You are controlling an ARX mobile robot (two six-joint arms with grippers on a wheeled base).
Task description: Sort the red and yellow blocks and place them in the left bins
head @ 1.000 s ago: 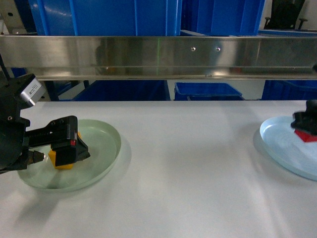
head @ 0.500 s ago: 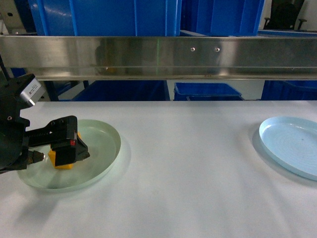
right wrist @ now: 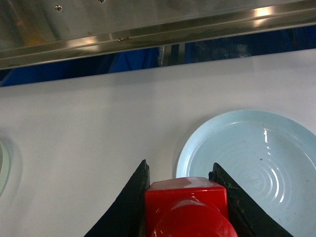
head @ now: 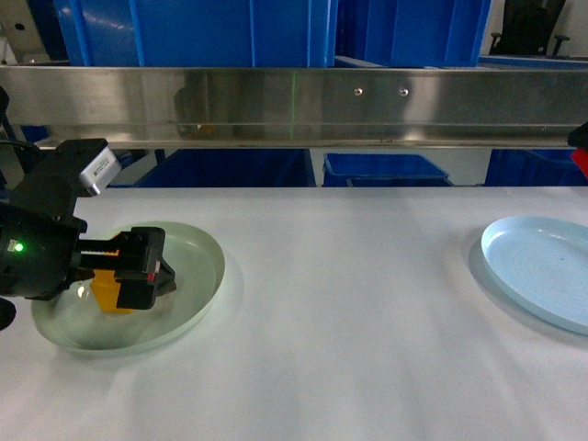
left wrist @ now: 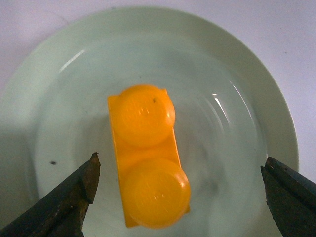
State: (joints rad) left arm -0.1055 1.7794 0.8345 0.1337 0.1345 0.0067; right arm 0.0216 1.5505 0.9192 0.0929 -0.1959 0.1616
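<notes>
Yellow block (left wrist: 148,158) lies studs-up in the green plate (left wrist: 247,98), between my left pincer (left wrist: 180,197) fingers, which stand wide apart and clear of it. My right pincer (right wrist: 185,197) grips the red block (right wrist: 190,207), raised above the bench (right wrist: 98,128) beside the blue plate (right wrist: 276,148). Blue bins (head: 230,32) stand behind the steel rail (head: 294,106).

The left claw (head: 147,271) sits over the yellow block (head: 110,292) in the green plate (head: 197,253); a blue plate (head: 537,266) lies far right on the desk (head: 349,331).
</notes>
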